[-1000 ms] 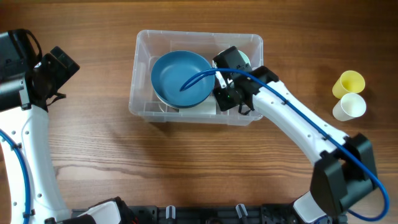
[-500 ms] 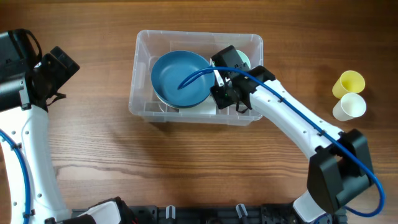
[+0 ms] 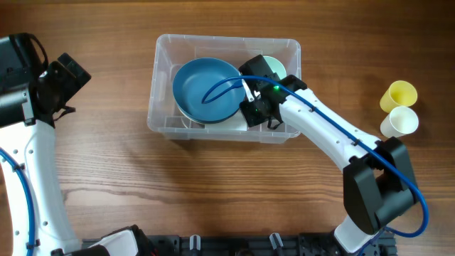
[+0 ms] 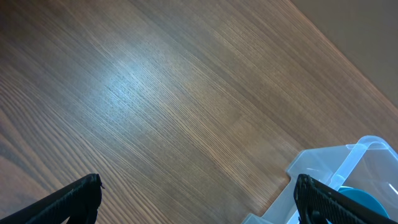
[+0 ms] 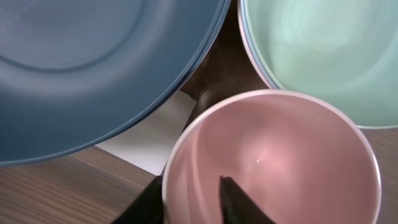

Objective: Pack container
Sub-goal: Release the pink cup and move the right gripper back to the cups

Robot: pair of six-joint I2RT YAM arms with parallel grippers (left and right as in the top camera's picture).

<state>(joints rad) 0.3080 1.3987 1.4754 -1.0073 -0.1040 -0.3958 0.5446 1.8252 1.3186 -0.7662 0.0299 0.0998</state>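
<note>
The clear container (image 3: pixel 227 40) stands at the table's back middle. Inside it lie a big blue bowl (image 3: pixel 206 89) and a mint bowl (image 3: pixel 277 68). My right gripper (image 3: pixel 257 99) reaches down into the container's right half. In the right wrist view a pink cup (image 5: pixel 273 155) stands upright between the blue bowl (image 5: pixel 93 62) and the mint bowl (image 5: pixel 311 50). The right gripper (image 5: pixel 191 186) straddles the cup's rim, one finger outside and one inside, with the inner finger standing off the wall. My left gripper (image 4: pixel 198 186) hangs open over bare wood, left of the container (image 4: pixel 336 168).
A yellow cup (image 3: pixel 398 94) and a white cup (image 3: pixel 400 122) stand together at the table's right edge. A white label (image 5: pixel 149 146) shows on the container's floor beside the pink cup.
The right gripper's jaws have parted from the pink cup's rim, and the right arm has edged slightly left. The left arm has not moved.
</note>
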